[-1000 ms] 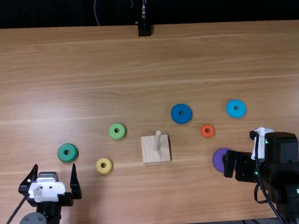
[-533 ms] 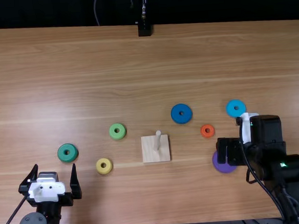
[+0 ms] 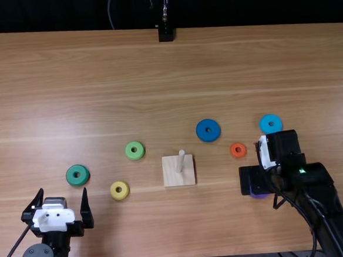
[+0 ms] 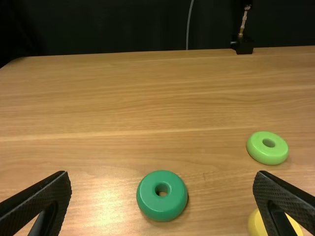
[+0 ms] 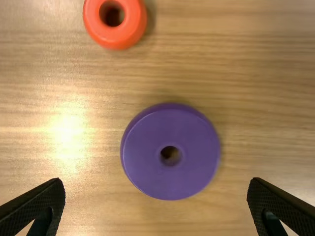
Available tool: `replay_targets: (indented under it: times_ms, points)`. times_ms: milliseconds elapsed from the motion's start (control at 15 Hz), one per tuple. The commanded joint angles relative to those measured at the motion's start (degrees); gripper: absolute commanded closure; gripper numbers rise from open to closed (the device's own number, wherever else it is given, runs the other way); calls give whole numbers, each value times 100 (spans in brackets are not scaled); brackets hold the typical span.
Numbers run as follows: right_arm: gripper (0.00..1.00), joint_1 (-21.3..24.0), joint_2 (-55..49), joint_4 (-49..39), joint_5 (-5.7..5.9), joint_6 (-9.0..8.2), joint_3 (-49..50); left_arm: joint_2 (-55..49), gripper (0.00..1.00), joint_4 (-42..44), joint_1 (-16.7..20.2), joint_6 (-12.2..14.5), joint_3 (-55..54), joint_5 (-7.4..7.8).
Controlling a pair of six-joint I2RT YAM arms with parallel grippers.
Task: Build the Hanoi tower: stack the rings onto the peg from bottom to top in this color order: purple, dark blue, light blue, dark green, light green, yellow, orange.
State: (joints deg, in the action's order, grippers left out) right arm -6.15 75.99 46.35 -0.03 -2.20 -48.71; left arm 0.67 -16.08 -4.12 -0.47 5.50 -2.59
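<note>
My right gripper (image 3: pixel 253 180) hangs over the purple ring (image 3: pixel 260 195), covering most of it; in the right wrist view the gripper (image 5: pixel 156 204) is open above the purple ring (image 5: pixel 189 162), which lies flat on the table. At the near left stands my left gripper (image 3: pixel 63 198), open and holding nothing; its own view shows the gripper (image 4: pixel 162 201) with the dark green ring (image 4: pixel 162 209) beyond. Around the bare peg (image 3: pixel 180 158) lie the dark blue (image 3: pixel 201 130), light blue (image 3: pixel 265 125), light green (image 3: pixel 129 152), yellow (image 3: pixel 115 194) and orange rings (image 3: pixel 234 152).
The peg's square wooden base (image 3: pixel 172 176) sits near the middle of the table (image 3: pixel 127 78). A black stand (image 3: pixel 165 33) rises at the far edge. The orange ring is close beyond my right gripper, with the light blue ring farther out.
My right gripper has moved left in the top view, over the purple ring, covering more of it. The left arm and the rings have kept still.
</note>
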Motion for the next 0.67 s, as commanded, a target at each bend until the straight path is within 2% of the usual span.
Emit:
replay_targets:
  times_ms: [0, 267, 600]
  points:
    - [0, -61, 74, -51, 77, -2, 37, -67, 0, -69, -1, -37, -312, -36]
    - [0, -61, 540, -51, 77, -12, -183, -67, 0, -69, -1, -37, -312, -36]
    - [0, -44, 619, -83, 98, 9, -359, -67, 0, -69, -1, -37, -312, -36]
